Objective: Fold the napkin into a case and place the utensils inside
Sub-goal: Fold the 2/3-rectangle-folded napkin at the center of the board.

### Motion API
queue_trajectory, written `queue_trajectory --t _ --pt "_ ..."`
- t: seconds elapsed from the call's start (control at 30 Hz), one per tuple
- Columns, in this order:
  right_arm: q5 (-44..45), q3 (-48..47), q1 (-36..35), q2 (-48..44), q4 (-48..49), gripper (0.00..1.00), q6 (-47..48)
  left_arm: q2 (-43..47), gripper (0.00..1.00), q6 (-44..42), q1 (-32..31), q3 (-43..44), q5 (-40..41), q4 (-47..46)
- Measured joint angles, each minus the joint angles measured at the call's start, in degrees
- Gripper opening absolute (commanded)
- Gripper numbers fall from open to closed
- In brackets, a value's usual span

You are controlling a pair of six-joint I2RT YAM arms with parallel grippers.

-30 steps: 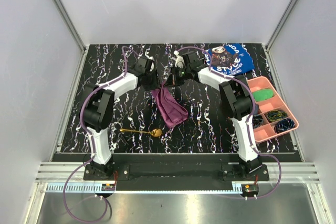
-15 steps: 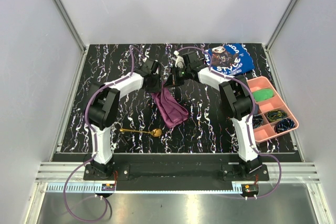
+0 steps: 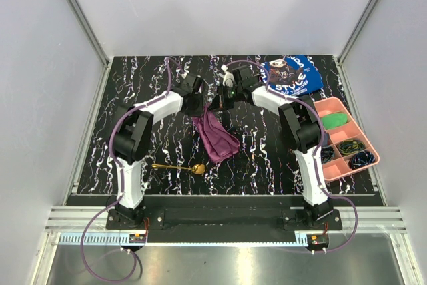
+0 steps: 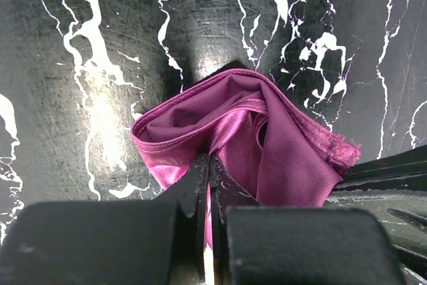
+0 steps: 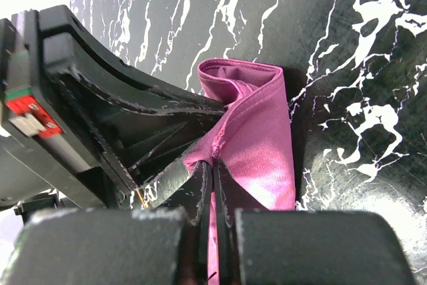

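The plum-purple napkin (image 3: 217, 137) lies bunched in the middle of the black marbled table, its far end lifted between the two arms. My left gripper (image 3: 197, 109) is shut on the napkin (image 4: 267, 151), cloth pinched between its jaws in the left wrist view. Close beside it, my right gripper (image 3: 218, 103) is shut on another edge of the napkin (image 5: 260, 138). The left gripper's black body fills the left of the right wrist view. A gold spoon (image 3: 179, 167), the utensil, lies flat on the table nearer the arm bases, left of the napkin's near end.
A pink compartment tray (image 3: 347, 139) holding a green item and dark bundles stands at the right edge. A blue printed cloth (image 3: 291, 75) lies at the back right. Grey walls enclose the table on three sides.
The left arm has shifted slightly right towards the napkin's far end and its gripper has closed on the cloth. The right gripper stays where it was, still shut.
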State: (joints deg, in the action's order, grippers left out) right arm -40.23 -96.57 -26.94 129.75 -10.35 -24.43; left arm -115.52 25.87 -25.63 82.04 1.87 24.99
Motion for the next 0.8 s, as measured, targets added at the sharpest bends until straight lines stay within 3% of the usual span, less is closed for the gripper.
queue_trajectory --t 0.37,0.8 --pt "-1.1 0.4 -0.5 0.9 0.4 0.00 -1.5 3.3 0.00 2.7 2.8 -2.0 -7.6 -3.2" --pt "-3.3 -2.3 -2.4 8.2 4.9 0.00 -9.2 5.3 0.00 4.7 3.6 -5.6 -12.4 -7.5"
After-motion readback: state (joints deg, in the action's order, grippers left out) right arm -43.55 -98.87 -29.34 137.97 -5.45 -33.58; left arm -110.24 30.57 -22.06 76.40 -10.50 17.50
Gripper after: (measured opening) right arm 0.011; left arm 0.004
